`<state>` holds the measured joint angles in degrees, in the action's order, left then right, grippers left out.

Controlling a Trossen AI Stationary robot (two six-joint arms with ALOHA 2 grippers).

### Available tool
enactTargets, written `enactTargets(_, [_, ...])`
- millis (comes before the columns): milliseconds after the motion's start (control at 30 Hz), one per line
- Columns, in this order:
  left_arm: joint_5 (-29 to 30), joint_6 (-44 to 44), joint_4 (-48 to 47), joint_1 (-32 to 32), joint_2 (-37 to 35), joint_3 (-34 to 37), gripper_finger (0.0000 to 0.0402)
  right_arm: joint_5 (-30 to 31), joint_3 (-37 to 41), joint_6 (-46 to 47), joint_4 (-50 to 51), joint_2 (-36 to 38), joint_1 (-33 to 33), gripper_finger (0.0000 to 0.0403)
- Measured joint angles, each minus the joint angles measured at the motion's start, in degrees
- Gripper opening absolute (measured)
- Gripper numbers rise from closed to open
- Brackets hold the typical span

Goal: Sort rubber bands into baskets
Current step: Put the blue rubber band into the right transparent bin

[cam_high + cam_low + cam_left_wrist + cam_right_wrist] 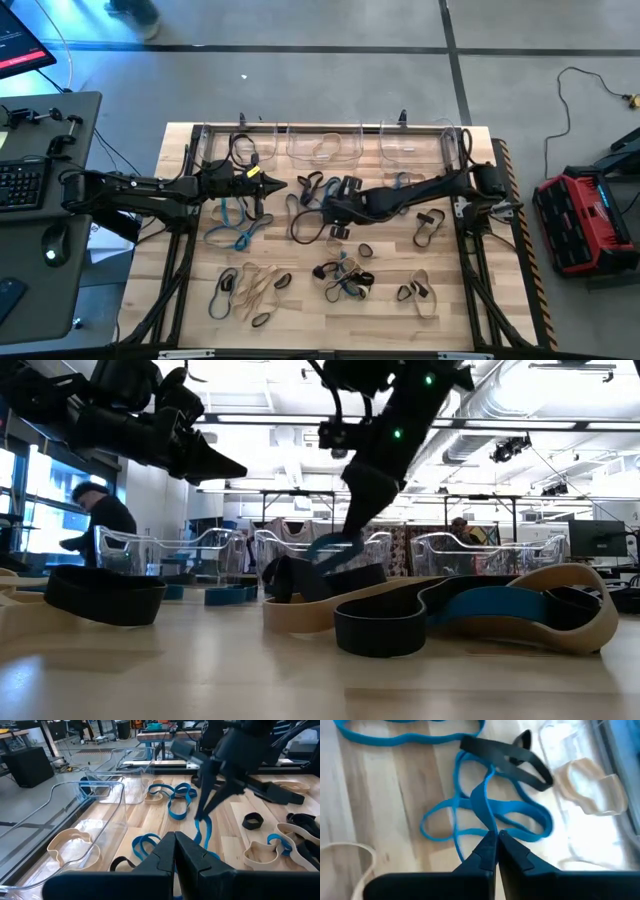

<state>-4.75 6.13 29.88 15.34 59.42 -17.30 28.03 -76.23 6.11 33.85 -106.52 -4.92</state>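
1. Busy wooden table [300,330]; right gripper [496,836] pinched shut on a blue rubber band [485,812] mid-table, near the baskets [325,143].
2. Tangled neighbour black band [505,756] could tag along.
3. Left gripper [275,185] shut, empty.

No legible text, label, brand, number or sign is found in any view. Nothing is printed on the rubber bands [243,236], the baskets [325,143] or the table [300,322]. Some red content is shown on a monitor [18,45] at the edge of the high view, but it cannot be read.
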Motion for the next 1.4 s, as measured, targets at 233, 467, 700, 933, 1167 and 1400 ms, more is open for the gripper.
enactTargets(233, [0.00, 0.11, -0.06, 0.00, -0.01, 0.00, 0.0000, 5.38, -6.29, -3.55, 7.84, 0.00, -0.77, 0.0000])
enactTargets(467, [0.00, 0.11, -0.06, 0.01, 0.00, 0.00, 0.0000, 12.55, -10.97, -6.17, 13.94, 0.00, -0.82, 0.0000])
enactTargets(700, [0.02, 0.11, -0.04, -0.01, 0.00, 0.00, 0.0000, 22.24, -12.96, -7.68, 20.00, 1.37, 0.50, 0.0000])
enactTargets(933, [0.39, 0.11, -0.05, 0.01, 0.00, 0.00, 0.0000, 30.60, -12.93, 2.66, 33.08, 8.06, 4.68, 0.0000])
enactTargets(1167, [0.44, 0.09, -0.06, -0.01, 0.00, 0.00, 0.0000, 35.33, -12.87, 16.51, 48.32, 15.94, 9.99, 0.0000])
enactTargets(1400, [0.46, 0.09, -0.05, 0.01, 0.00, 0.00, 0.0000, 36.02, -10.98, 21.01, 52.41, 21.30, 17.11, 0.0000])
